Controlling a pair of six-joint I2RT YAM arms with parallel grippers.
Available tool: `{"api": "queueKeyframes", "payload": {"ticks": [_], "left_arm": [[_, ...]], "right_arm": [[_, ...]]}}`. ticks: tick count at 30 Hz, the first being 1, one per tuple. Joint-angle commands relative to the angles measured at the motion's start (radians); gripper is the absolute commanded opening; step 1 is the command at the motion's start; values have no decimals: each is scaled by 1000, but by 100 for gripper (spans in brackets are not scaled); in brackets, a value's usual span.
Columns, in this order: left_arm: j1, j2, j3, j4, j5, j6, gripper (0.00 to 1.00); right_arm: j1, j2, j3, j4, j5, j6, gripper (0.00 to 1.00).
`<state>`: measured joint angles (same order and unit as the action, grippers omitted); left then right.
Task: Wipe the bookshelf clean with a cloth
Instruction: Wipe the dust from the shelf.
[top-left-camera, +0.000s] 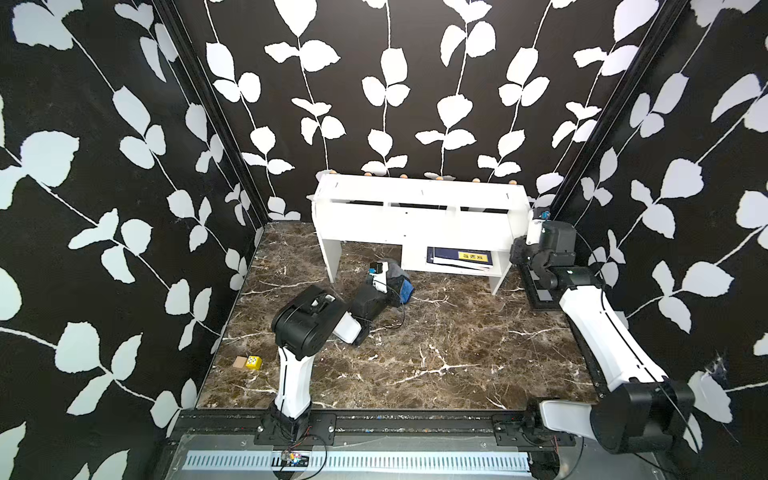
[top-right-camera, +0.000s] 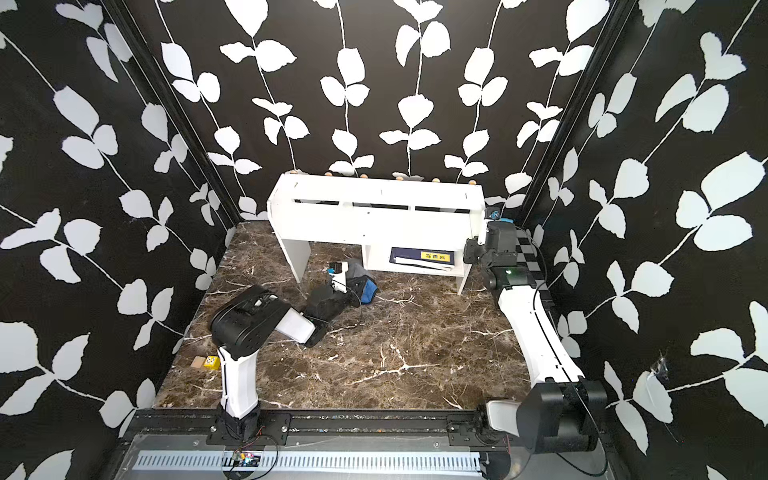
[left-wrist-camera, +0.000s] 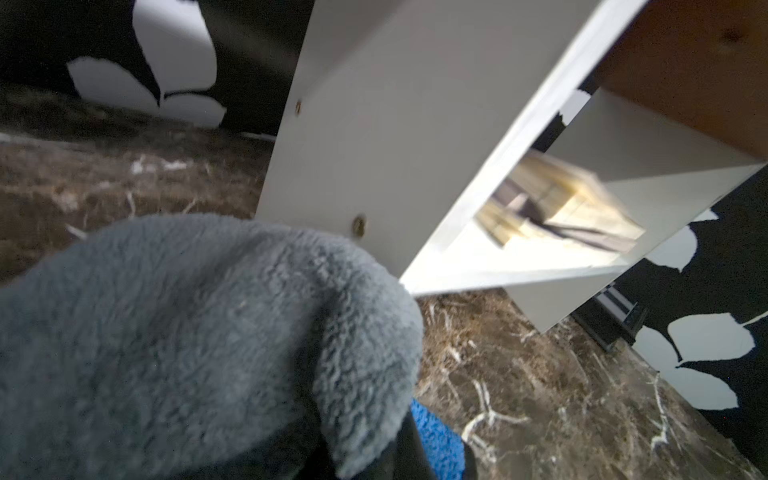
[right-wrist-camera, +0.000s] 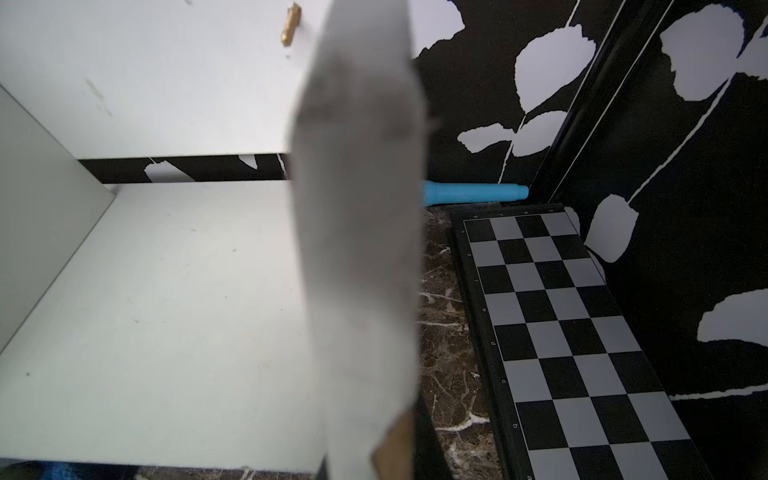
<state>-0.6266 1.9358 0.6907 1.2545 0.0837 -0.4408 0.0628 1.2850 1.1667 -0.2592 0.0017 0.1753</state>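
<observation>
Currently left gripper (top-left-camera: 387, 279) grasps the cloth (top-left-camera: 405, 288); right gripper (top-left-camera: 532, 228) seemingly clamps the bookshelf (top-left-camera: 415, 220) at its right end. Next, cloth must meet panel.

Left jaws buried in cloth (left-wrist-camera: 187, 332), near bookshelf (right-wrist-camera: 357, 208) edge blurred

The cloth (left-wrist-camera: 187, 332) is fluffy pile, the bookshelf (top-left-camera: 415, 226) smooth matt board
</observation>
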Motion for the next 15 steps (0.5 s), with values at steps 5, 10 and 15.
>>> {"api": "queueKeyframes", "payload": {"ticks": [5,10,15], "left_arm": [[-8,-162,63,-44,-122,196,0],[-8,-164,22,-24,-233,226,0],[-8,-163,-49,29,-236,205,0]], "right_arm": [[-14,-54,6,87,-81,118,0],[-19,-22,31,36,-26,131,0],[-136,-3,16,94,-172,232,0]]}}
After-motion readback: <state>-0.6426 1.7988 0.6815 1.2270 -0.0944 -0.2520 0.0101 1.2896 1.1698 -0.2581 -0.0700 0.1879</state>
